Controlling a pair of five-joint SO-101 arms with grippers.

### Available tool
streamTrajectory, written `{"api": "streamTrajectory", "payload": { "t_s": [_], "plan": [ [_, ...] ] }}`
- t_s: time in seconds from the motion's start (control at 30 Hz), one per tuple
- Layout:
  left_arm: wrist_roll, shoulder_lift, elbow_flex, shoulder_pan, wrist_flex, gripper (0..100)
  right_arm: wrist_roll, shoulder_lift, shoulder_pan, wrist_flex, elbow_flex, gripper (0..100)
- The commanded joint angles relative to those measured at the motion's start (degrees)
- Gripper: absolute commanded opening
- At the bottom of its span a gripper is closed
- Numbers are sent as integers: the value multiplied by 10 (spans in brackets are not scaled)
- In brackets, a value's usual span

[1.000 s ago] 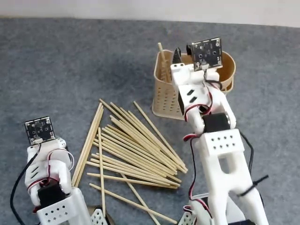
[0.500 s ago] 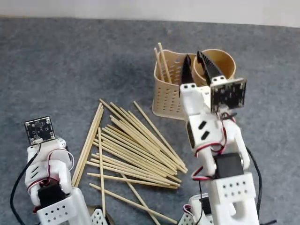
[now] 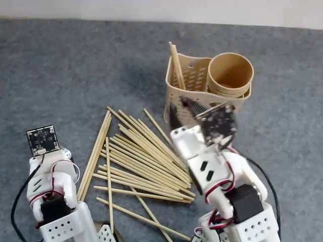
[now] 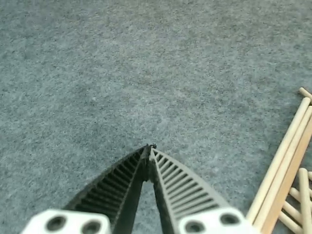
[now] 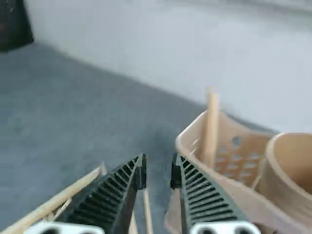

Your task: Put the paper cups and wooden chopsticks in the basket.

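You are working over a grey, carpet-like table (image 3: 75,65), and most of its middle is taken up by the loose wooden chopsticks (image 3: 141,161). They are pale, thin, straight sticks lying flat in a fanned heap. Most run diagonally side by side, while a few at the near edge cross the others at other angles. Beyond the heap stands the basket (image 3: 196,75), a beige plastic tub with rounded corners and rows of small slots punched through its walls. The paper cups (image 3: 230,75) already sit in its right half. They are tan, nested into one stack with the mouth open upward, and several rims show one under another at the near side. In the basket's left half a few upright sticks (image 3: 176,68) lean against the far corner, their tips rising above the rim. Your right arm reaches from the near right side of the table, and the right gripper (image 5: 158,168) hangs at the basket's near left corner, above the far end of the heap. Its ribbed black jaws are a little apart with nothing between them. Your left arm (image 3: 50,171) sits at the near left, beside the heap's outermost sticks. The left gripper (image 4: 148,148) points down at bare table, pinched closed tip to tip and empty.
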State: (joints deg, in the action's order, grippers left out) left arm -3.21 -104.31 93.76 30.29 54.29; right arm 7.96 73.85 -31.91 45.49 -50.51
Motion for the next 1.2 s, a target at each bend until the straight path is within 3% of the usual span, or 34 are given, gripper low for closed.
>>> {"api": "streamTrajectory", "payload": {
  "t_s": [0.0,0.3,0.7,1.17],
  "plan": [
    [-4,-5,-2,-13,-11,5,7,9,-29,38,7,101],
    [-4,-5,-2,-13,-11,5,7,0,-29,72,5,101],
    [-4,-5,-1,-13,-11,5,6,-151,-29,178,67,101],
    [-4,-5,-1,-13,-11,5,6,-272,-29,184,62,101]
  ]
}}
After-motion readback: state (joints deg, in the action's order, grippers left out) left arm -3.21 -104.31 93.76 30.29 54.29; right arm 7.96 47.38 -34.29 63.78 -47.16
